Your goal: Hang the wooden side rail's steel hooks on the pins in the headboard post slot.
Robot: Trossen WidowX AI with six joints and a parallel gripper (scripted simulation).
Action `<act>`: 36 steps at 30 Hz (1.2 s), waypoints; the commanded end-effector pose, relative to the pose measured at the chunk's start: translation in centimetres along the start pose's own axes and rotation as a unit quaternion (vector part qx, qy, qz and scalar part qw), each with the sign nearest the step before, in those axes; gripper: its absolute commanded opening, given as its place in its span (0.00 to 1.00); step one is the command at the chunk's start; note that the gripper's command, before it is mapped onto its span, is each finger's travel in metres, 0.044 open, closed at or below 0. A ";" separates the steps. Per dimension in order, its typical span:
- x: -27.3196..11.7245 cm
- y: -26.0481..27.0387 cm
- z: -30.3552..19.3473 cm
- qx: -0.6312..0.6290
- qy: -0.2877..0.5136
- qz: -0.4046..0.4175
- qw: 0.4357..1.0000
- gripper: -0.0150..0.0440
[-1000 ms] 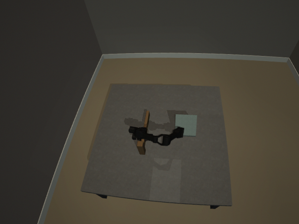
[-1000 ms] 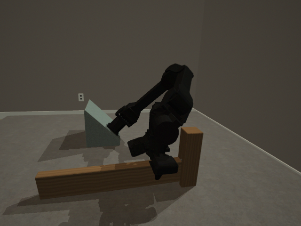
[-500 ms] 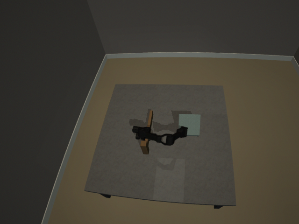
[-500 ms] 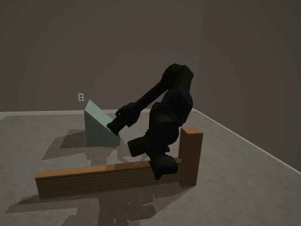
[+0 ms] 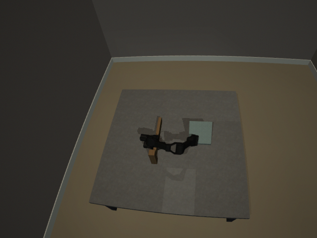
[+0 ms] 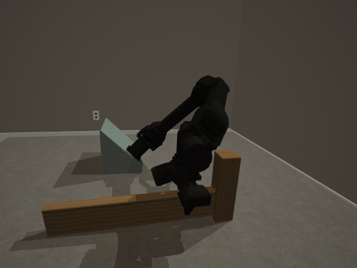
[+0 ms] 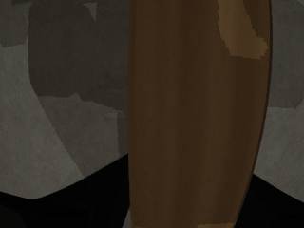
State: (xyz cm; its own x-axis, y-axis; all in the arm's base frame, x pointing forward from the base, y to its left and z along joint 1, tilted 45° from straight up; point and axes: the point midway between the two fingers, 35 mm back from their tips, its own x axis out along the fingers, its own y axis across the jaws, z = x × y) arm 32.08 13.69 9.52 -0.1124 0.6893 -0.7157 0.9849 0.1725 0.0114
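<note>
The wooden side rail (image 5: 159, 125) (image 6: 115, 210) (image 7: 190, 119) runs to the upright headboard post (image 5: 153, 156) (image 6: 226, 187). Its near end meets the post's side, with its lower edge a little above the post's foot. Its far end is low on the table, at the left in the exterior view. My gripper (image 5: 151, 141) (image 6: 187, 205) (image 7: 178, 163) is open around the rail close to the post, one finger on each side. A narrow gap shows beside the left finger in the wrist view. The hooks, slot and pins are hidden.
A pale green wedge block (image 5: 202, 130) (image 6: 121, 158) stands on the grey table (image 5: 128, 179) (image 6: 288, 230) at the arm's base. The arm reaches from it across to the rail. The post rises beside the gripper.
</note>
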 end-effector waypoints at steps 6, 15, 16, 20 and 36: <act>-2.7 0.1 0.0 -0.002 0.000 0.001 1.000 1.00; -4.0 0.0 0.3 -0.003 0.001 0.002 1.000 1.00; -4.0 0.0 0.7 -0.003 0.001 0.002 1.000 1.00; -4.0 0.0 2.9 -0.003 0.001 0.002 1.000 1.00; -4.1 0.0 2.7 -0.003 0.002 0.005 1.000 1.00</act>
State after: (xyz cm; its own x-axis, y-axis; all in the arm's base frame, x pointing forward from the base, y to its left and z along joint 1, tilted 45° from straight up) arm 32.95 8.92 10.56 -0.1044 0.6934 -0.7129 0.9851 0.1707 0.0218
